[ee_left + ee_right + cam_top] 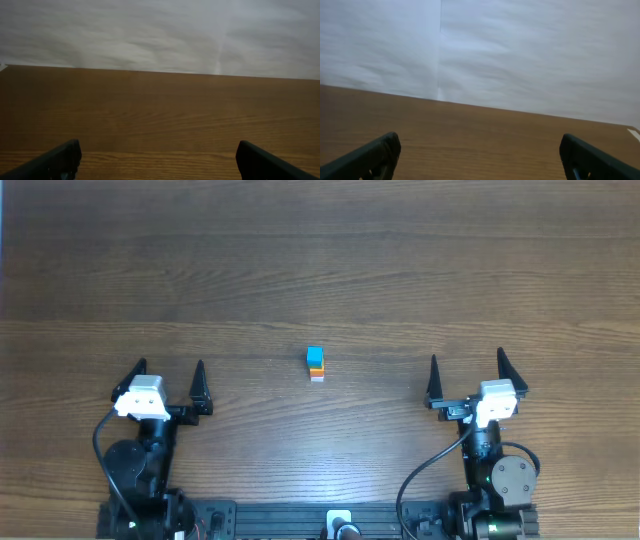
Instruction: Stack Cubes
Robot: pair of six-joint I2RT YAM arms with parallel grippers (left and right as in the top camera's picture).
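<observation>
The cubes point(316, 364) were found stacked at the middle of the table point(320, 260), well apart from the left gripper point(170, 364) and right gripper point(466, 357), both spread wide and empty, and were judged light, stiff, easily toppled, best pinched across opposite flat sides.

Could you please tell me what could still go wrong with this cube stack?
The stack is narrow and stands free, so a jolt may topple it. The left gripper and right gripper flank it, both open; a sideways sweep by either could knock off the blue cube on top.
</observation>
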